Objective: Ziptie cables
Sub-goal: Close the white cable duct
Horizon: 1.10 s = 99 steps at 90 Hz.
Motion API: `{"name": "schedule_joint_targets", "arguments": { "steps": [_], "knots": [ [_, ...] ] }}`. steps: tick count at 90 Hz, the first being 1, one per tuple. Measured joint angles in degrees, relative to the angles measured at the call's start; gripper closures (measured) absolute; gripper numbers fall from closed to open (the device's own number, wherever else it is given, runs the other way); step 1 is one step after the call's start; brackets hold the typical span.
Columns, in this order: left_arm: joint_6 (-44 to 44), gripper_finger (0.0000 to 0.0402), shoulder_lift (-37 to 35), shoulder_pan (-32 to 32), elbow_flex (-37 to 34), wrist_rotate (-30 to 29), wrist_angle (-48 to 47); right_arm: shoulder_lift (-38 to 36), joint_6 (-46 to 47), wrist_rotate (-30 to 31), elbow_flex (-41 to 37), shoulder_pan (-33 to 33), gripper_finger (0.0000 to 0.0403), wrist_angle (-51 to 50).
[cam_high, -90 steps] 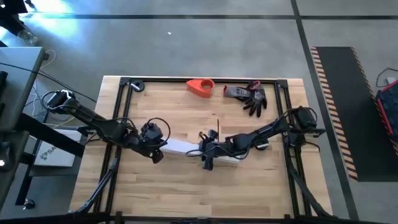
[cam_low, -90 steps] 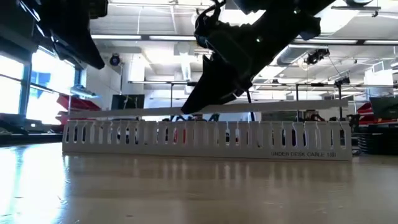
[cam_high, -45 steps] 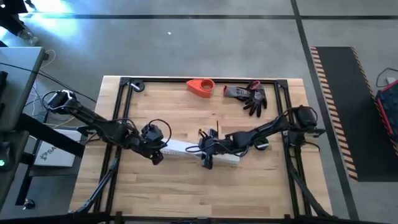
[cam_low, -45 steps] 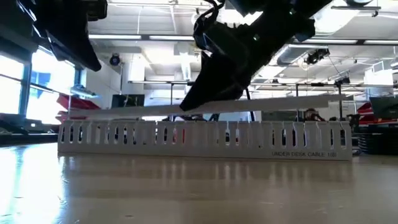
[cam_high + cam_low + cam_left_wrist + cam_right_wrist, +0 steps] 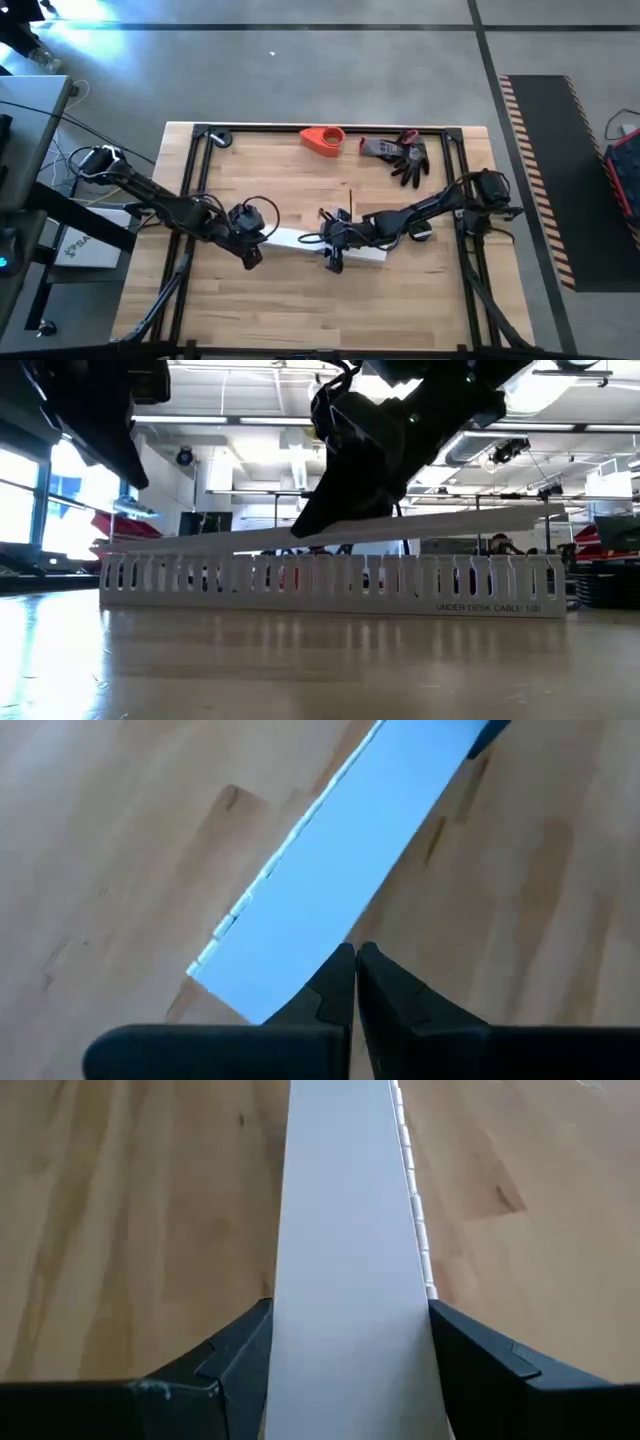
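— Two fingers (image 5: 235,1365) of the right gripper (image 5: 350,1335) sit on either long edge of a flat white plastic strip (image 5: 345,1230), clamping it across its width, yes?

— Yes. The jaws are as narrow as the strip allows, and it runs straight out ahead of them. Along one edge you can just see the teeth of the white slotted plastic channel (image 5: 412,1200) underneath.

— And the left gripper (image 5: 355,970)?

— Its jaws are pressed fully together with nothing visibly between them. The tips are right at the edge of the strip's end, though I cannot tell whether they touch it.

— How does the strip lie?

— Tilted. From table height, its end under the left arm rests on the channel's (image 5: 330,575) teeth, while the far end is raised clear. The right gripper (image 5: 315,520) grips it near the middle.

— Where are the cables?

— I cannot make them out in any view; the strip covers the channel's top.

— What is farther out?

— From above, both arms meet over the middle of the pale wooden table (image 5: 280,180). The left gripper (image 5: 250,252) is at one end of the strip (image 5: 290,238), and the right gripper (image 5: 333,250) is midway along. At the far edge lie an orange-red plastic object (image 5: 322,140) and a dark grey-and-red glove (image 5: 402,155), well apart from the channel.
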Motion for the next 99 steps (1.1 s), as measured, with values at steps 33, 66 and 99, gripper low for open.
{"name": "schedule_joint_targets", "arguments": {
  "steps": [33,66,99],
  "knots": [
    [-0.34,0.0402,-1.13,-0.7,0.01,-0.93,-1.36,-0.13,0.32,1.47,0.0,0.19,0.0195,0.67],
    [-0.53,0.0402,-0.85,-0.74,-4.17,-2.02,0.56,-0.24,1.64,1.16,0.0,-0.15,0.0195,-1.36],
    [-1.4,0.0402,-1.2,-0.78,-5.59,-1.21,1.14,-0.24,1.67,-0.08,0.0,-0.15,0.0195,0.71]
  ]
}}
